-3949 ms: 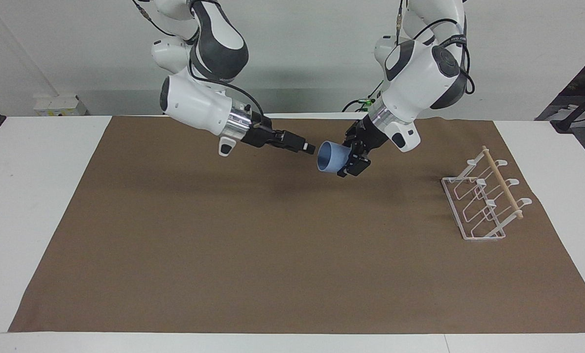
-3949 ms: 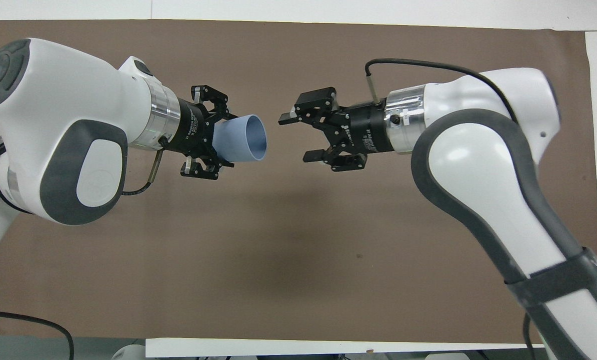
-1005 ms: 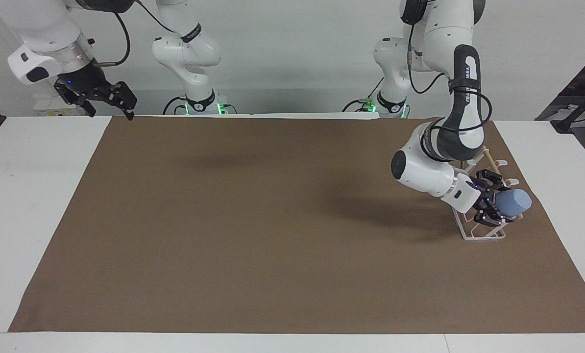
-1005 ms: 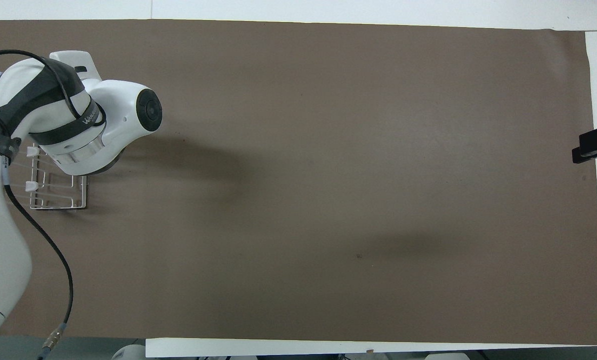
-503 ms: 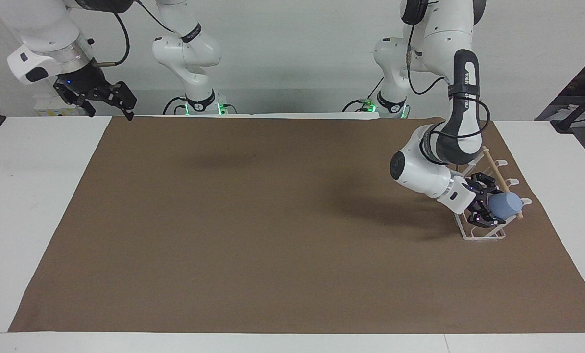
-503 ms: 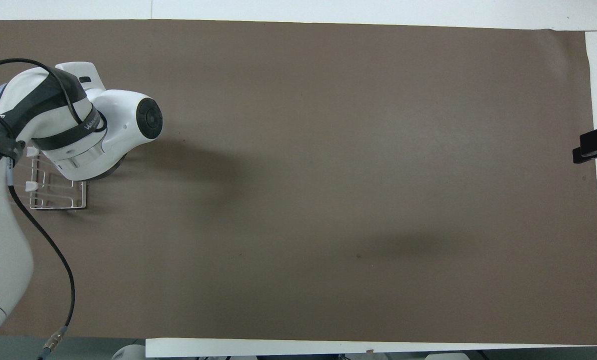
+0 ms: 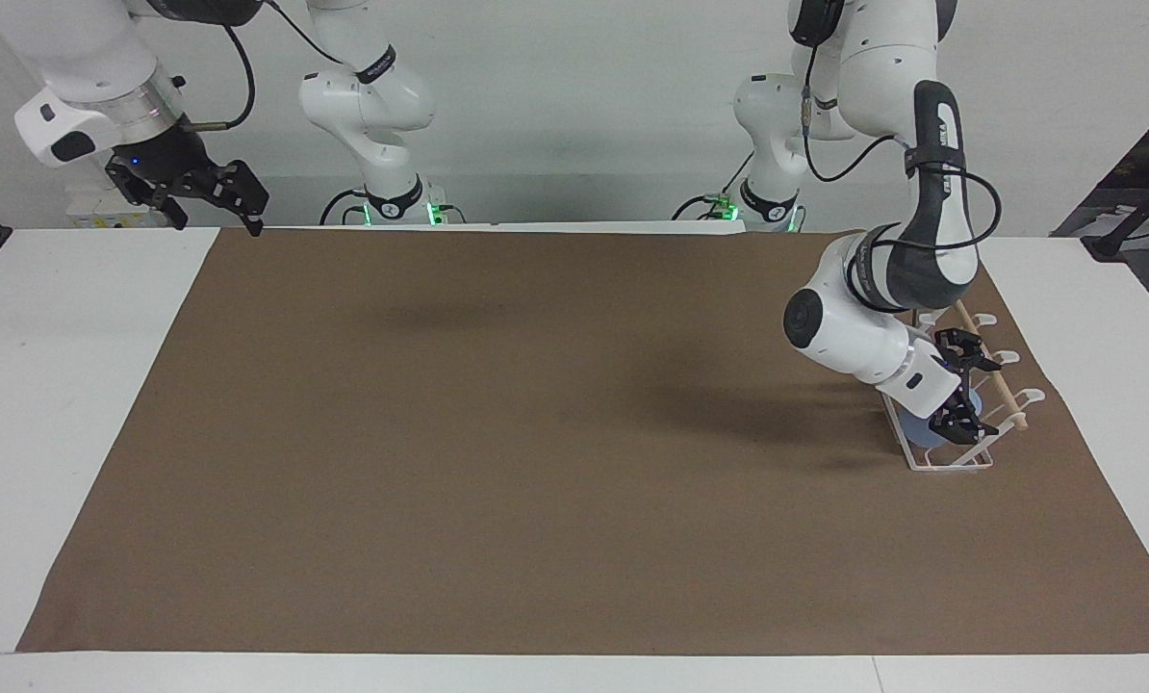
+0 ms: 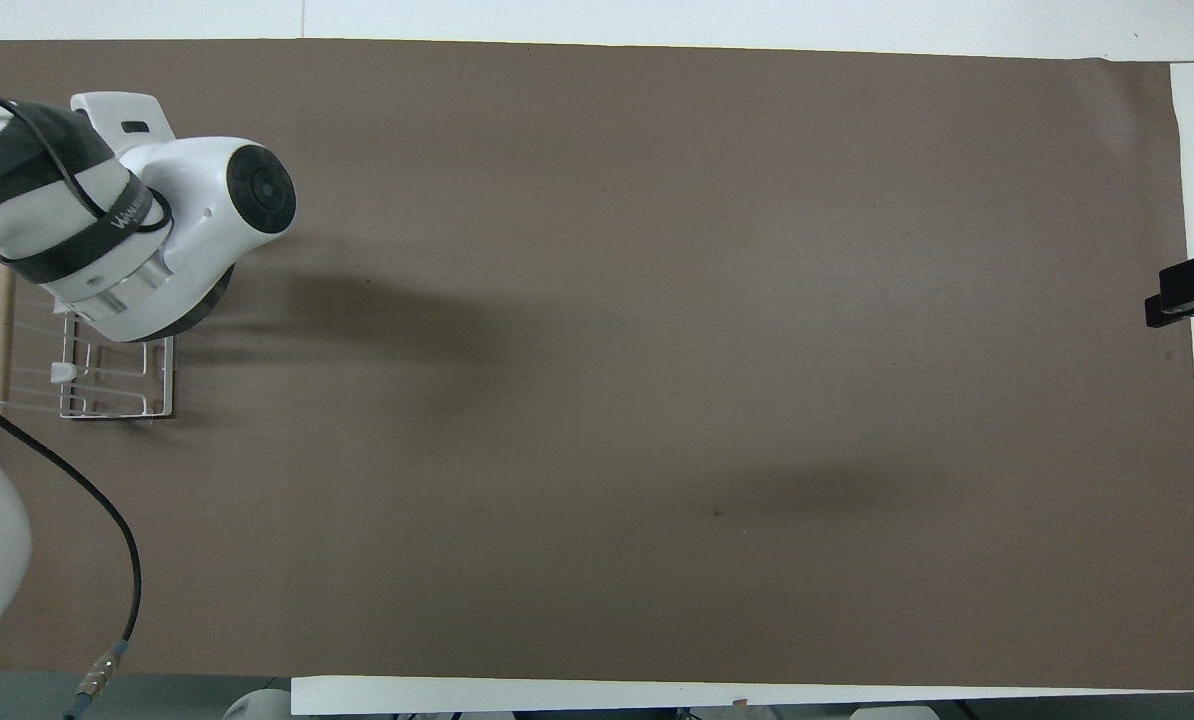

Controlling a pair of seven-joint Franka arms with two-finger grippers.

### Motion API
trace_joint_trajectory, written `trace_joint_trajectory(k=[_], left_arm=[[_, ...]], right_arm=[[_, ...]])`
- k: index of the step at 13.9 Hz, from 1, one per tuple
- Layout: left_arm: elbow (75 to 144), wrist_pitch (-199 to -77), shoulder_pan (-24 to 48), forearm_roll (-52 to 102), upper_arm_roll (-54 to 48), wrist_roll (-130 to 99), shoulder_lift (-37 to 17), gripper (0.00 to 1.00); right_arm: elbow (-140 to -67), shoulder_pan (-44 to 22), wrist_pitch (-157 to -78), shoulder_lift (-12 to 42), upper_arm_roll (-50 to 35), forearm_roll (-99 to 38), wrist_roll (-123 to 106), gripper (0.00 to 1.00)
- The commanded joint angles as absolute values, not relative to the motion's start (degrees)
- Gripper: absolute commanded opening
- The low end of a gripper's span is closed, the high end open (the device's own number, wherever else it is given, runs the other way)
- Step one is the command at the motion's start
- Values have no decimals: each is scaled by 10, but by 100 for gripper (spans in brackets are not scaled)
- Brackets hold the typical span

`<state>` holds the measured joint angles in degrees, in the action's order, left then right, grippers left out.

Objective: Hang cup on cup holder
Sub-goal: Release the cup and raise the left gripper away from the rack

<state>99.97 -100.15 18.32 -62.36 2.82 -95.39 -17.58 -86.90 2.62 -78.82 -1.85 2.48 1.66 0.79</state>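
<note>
The light blue cup (image 7: 918,426) lies low on the white wire cup holder (image 7: 950,462), and only slivers of it show under the left gripper. The left gripper (image 7: 971,387) hangs over the holder with its fingers spread apart on either side of the cup. I cannot tell if they touch it. The holder's wooden dowel (image 7: 1003,393) shows beside the gripper. In the overhead view the left arm covers the cup and part of the holder (image 8: 107,385). The right gripper (image 7: 211,197) waits, open and empty, over the table's edge at the right arm's end; its tip shows in the overhead view (image 8: 1192,295).
A brown mat (image 7: 536,433) covers most of the white table (image 7: 74,385). The holder stands near the mat's edge at the left arm's end.
The cup has gone down from the level of the dowel onto the holder's prongs. The left gripper has turned and moved across the table to the holder. The right arm has moved away to the table's edge.
</note>
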Motion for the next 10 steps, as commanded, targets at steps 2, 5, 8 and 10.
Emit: trace_joint_trajectory(k=[2, 5, 8, 10], left_arm=[[895, -945, 178, -526, 29, -808, -165, 100], [837, -896, 176, -455, 33, -697, -167, 100], [803, -863, 147, -339, 34, -609, -164, 100], [785, -832, 127, -250, 35, -538, -160, 100]], right_arm=[[-881, 28, -785, -30, 25, 20, -2, 99], [-881, 27, -785, -30, 25, 20, -2, 99], [-881, 28, -785, -30, 25, 20, -2, 99], [-881, 28, -785, -30, 25, 20, -1, 99]])
